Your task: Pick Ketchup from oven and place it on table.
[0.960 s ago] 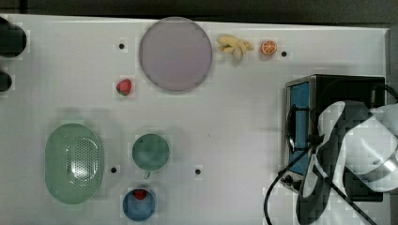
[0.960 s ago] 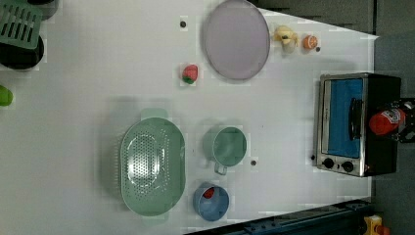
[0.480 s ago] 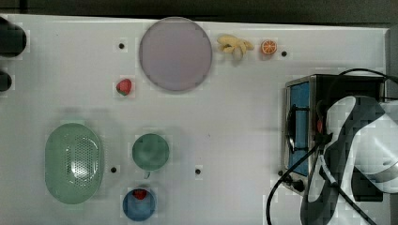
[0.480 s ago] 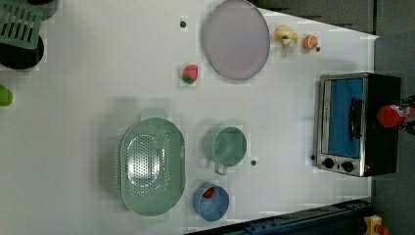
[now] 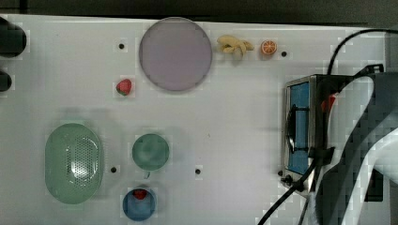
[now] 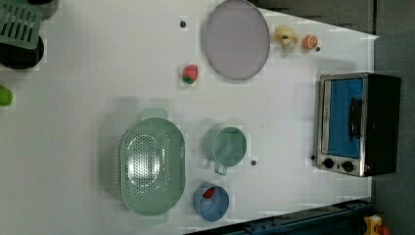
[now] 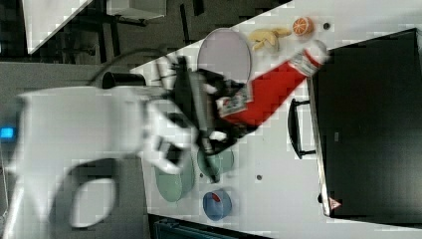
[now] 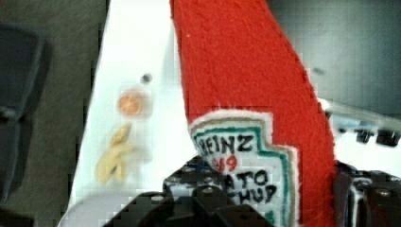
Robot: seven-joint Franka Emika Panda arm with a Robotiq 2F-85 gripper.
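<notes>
Red bottle: the ketchup (image 7: 271,92) is pinched at its labelled base by the gripper (image 7: 226,112), lifted clear, cap end tilted toward the oven (image 7: 368,124).
Gripper: clamped on the ketchup's label end; in the wrist view the ketchup (image 8: 250,109) rises straight out from the gripper (image 8: 265,208).
Oven: beyond the ketchup's cap, door closed, black top and dark handle; it stands on the white bench (image 6: 98,98).
Blue bowl (image 7: 217,204): below the gripper in the right view; holds one small red piece.
Green cup (image 6: 226,146): close under the gripper in the right view; contents not discernible.
Green colander (image 6: 152,166): beside the cup, nothing visible inside.
Plate (image 7: 225,52): behind the gripper, bare.
Banana (image 7: 266,36) and orange slice (image 7: 302,26): past the plate, near the ketchup's cap.
</notes>
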